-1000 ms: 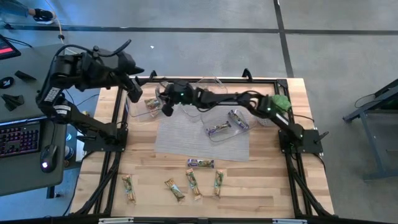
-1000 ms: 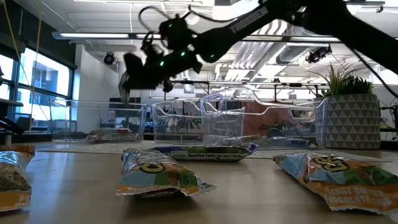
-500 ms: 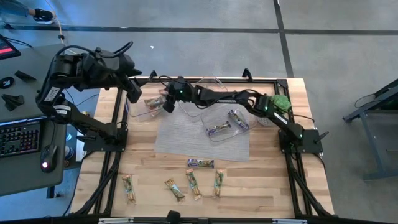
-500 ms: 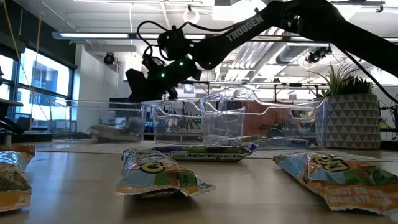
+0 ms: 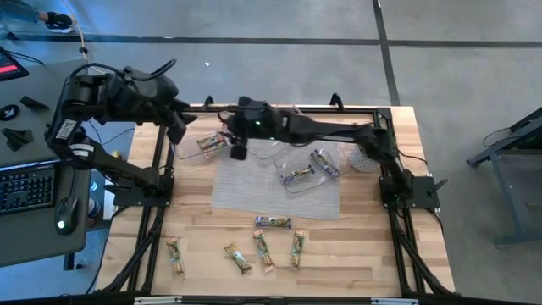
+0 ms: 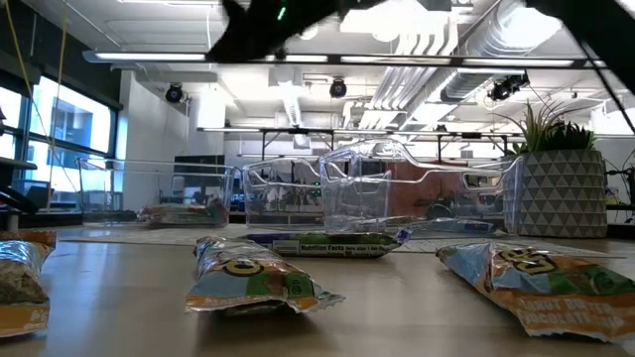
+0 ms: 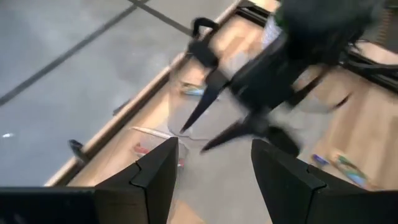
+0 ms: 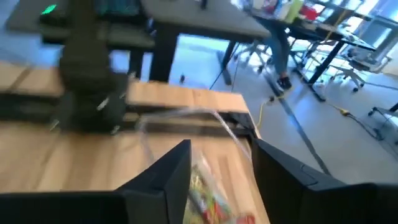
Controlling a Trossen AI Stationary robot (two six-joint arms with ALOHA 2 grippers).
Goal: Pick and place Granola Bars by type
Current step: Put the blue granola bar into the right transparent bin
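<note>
We find the right pincer (image 5: 238, 152) empty, fingers spread, high above the left tub (image 5: 193, 146), where a couple of bars lie. The loose bars (image 5: 273, 223) lie along the desk's (image 5: 356, 254) near edge, mostly long axis pointing away, well apart from both pincers. The left pincer (image 5: 179, 127) waits open.

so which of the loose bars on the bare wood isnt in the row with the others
The purple-wrapped bar, lying crosswise just off the grey mat; the four green-tan bars sit in a row nearer the table's front edge.
</note>
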